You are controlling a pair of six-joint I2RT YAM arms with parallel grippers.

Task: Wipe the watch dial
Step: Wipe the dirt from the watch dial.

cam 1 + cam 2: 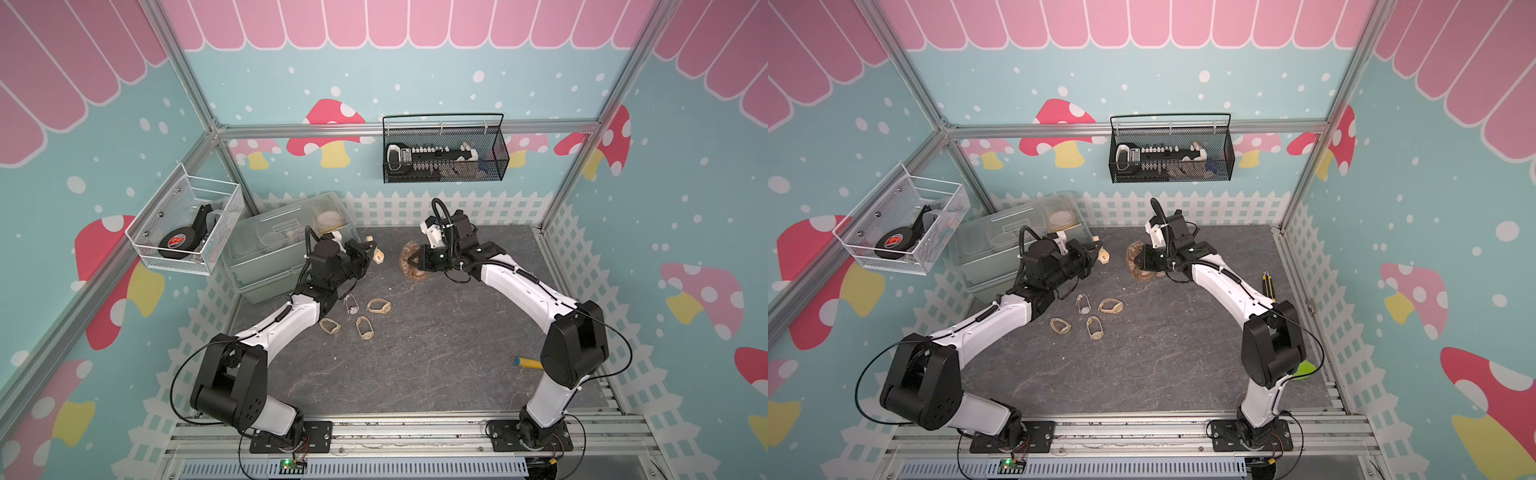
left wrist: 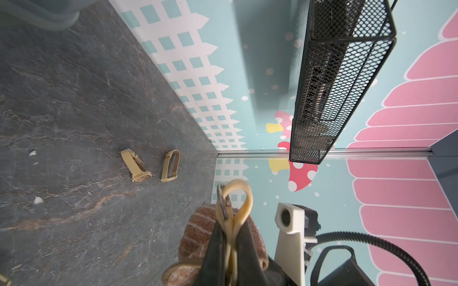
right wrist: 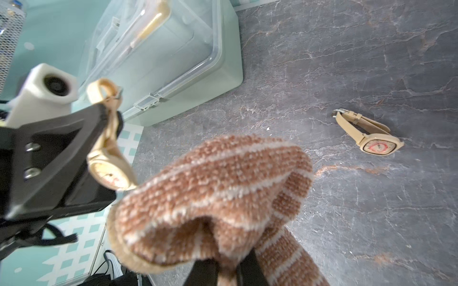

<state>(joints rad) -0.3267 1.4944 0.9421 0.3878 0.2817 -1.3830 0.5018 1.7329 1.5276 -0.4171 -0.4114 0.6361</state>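
Watch pinched in the left gripper (image 1: pixel 371 252), striped cloth (image 1: pixel 406 252) pinched in the right gripper (image 1: pixel 411 262)
In both top views the watch (image 1: pixel 379 257) hangs aloft near the table's (image 1: pixel 415 353) far edge, beside the clear box (image 1: pixel 257 249), its dial too small to read. Left wrist view: jaws pressed on the strap, the dial hidden behind them. Right wrist view: jaws clamp the cloth, mostly buried in it; whether the cloth touches the blurred dial, I cannot tell
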